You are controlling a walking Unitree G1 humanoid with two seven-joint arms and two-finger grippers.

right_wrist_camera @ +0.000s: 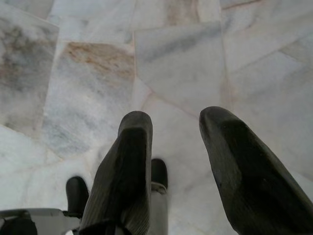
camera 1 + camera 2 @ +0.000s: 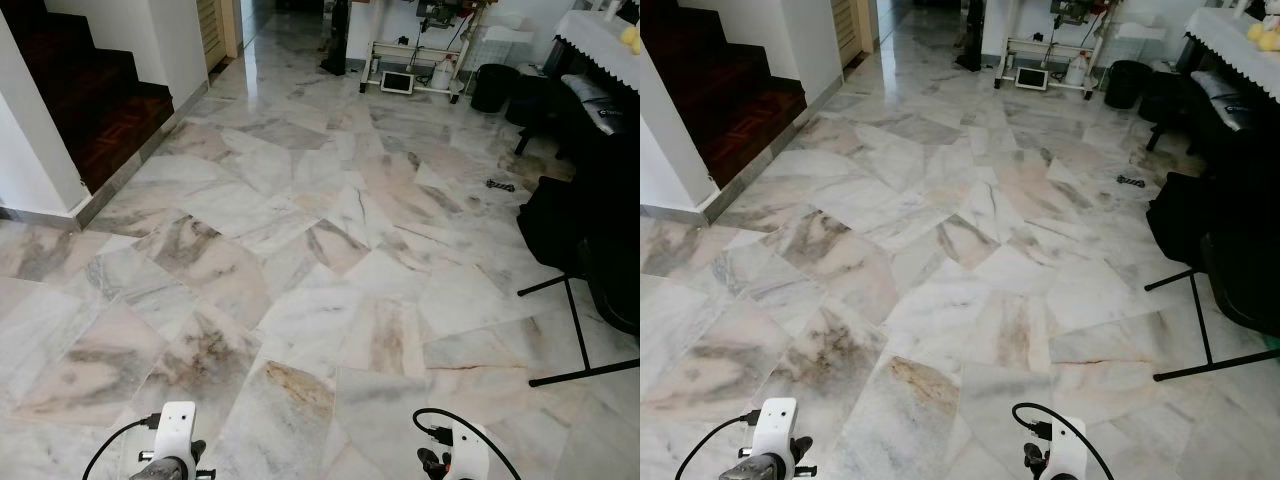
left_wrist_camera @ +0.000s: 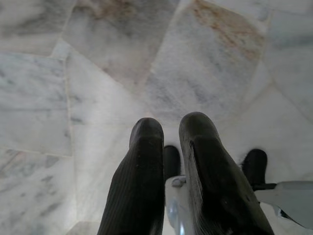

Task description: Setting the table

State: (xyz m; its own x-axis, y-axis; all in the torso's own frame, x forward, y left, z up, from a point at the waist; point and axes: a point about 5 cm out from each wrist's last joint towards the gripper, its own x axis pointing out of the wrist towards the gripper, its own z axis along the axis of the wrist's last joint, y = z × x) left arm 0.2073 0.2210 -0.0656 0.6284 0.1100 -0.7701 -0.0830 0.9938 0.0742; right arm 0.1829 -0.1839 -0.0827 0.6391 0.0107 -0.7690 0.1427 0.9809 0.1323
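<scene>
in the left eye view a marble floor (image 2: 300,260) spreads ahead; beyond it, at the far right, a white-clothed table (image 2: 600,35) carries a yellow soft toy, with a dark staircase (image 2: 85,95) at the far left. the left wrist view shows the left gripper (image 3: 168,129) nearly clenched, empty, above the floor. the right wrist view shows the right gripper (image 1: 176,122) released, empty.

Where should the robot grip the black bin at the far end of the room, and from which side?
Probably the top rim of the black bin, from above on its near, marble floor side: it stands upright, with the white-clothed table crowding its right. It is too distant for rim detail.
</scene>
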